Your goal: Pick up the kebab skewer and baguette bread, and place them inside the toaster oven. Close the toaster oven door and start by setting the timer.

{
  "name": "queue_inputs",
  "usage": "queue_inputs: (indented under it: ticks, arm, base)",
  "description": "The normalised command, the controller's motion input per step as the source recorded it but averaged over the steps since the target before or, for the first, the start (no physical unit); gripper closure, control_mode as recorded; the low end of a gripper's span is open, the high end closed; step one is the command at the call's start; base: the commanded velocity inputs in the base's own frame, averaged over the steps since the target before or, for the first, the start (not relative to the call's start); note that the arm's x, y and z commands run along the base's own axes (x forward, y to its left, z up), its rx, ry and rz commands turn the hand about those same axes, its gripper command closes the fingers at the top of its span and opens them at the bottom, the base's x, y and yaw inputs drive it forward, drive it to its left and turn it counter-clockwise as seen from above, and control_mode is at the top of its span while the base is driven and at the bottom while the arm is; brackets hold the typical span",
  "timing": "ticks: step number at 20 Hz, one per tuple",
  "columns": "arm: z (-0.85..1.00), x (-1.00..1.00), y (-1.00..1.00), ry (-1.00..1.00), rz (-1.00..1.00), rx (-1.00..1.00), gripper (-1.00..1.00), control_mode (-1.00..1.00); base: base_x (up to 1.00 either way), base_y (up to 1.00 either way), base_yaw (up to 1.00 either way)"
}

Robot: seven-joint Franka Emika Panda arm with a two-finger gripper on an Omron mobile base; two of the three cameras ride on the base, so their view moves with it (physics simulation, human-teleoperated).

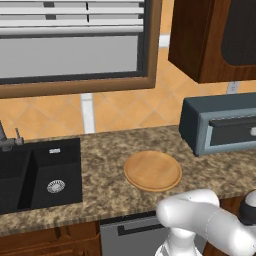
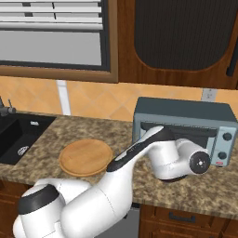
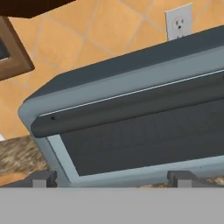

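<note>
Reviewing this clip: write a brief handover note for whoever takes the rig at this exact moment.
Gripper: open, empty, right in front of the toaster oven door, finger tips spread wide.
Toaster oven: on the counter at the right, below the dark cabinet; the door looks shut, its handle bar across the top.
Wooden board: on the counter between sink and oven, nothing on it.
Kebab skewer and baguette bread: cannot tell from these views where they are; check inside the oven.
Done: door appears closed.
Left: confirm both foods are inside, then set the timer with the knobs on the oven's right side.
</note>
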Motion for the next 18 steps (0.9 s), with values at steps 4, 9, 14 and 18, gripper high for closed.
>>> queue_inputs:
  ticks: [4,9,14,18]
  arm:
    - [0.0,0.0,-0.62,0.01,-0.15,0.0,-1.0,-1.0]
    - [-0.03,-0.11,-0.61,-0.01,-0.09,0.0,-1.0,-1.0]
    - [-0.1,-0.42,-0.7,-0.01,-0.13,0.04,-1.0,-1.0]
    - [0.0,-0.2,-0.51,0.0,-0.19,0.14,-1.0,-1.0]
  base:
    - [0.0,0.0,0.0]
    - [0.0,0.0,0.0]
    - [0.0,0.0,0.0]
    - [0.0,0.0,0.0]
